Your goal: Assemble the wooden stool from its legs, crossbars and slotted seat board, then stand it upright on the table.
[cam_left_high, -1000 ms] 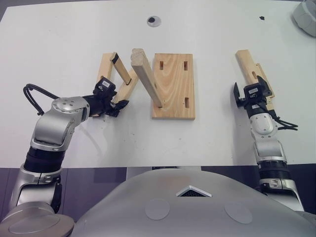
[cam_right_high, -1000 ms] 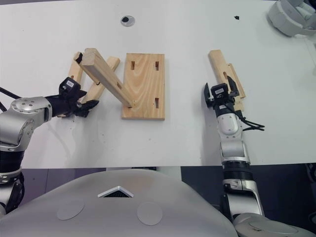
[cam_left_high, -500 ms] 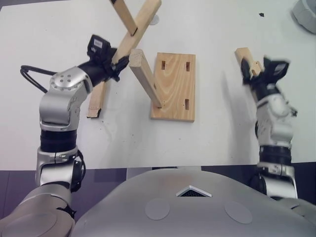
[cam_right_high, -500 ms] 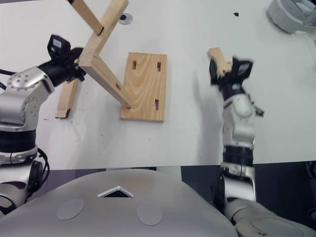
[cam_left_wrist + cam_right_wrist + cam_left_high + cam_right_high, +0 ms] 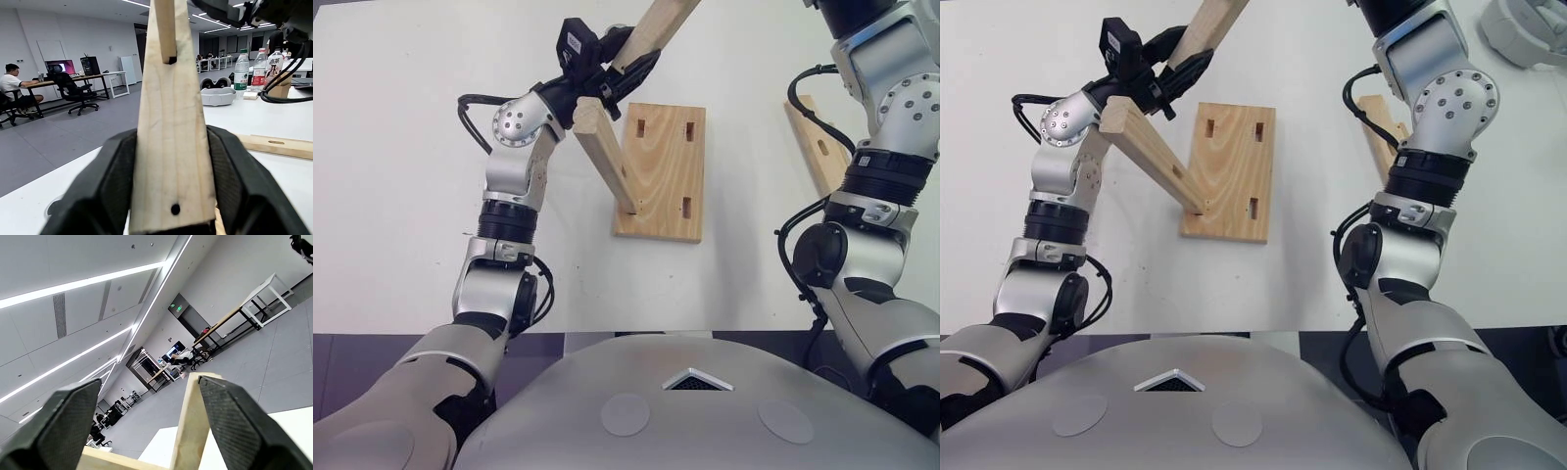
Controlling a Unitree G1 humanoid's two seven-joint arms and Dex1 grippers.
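Tilted leg [image 5: 607, 162] blocks seat board's [image 5: 668, 176] left; room betw. board & loose leg [image 5: 815, 147].

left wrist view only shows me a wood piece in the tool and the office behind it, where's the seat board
observer: the seat board lies flat on the table in front of the robot, slots up.
operator: anything fitted in it
observer: one leg stands in its near-left slot, leaning left.
operator: where's my tool relative to that leg
observer: the left tool is raised beside the leg's top end, and its piece slants up and to the right. I can't tell if the tool touches the leg.
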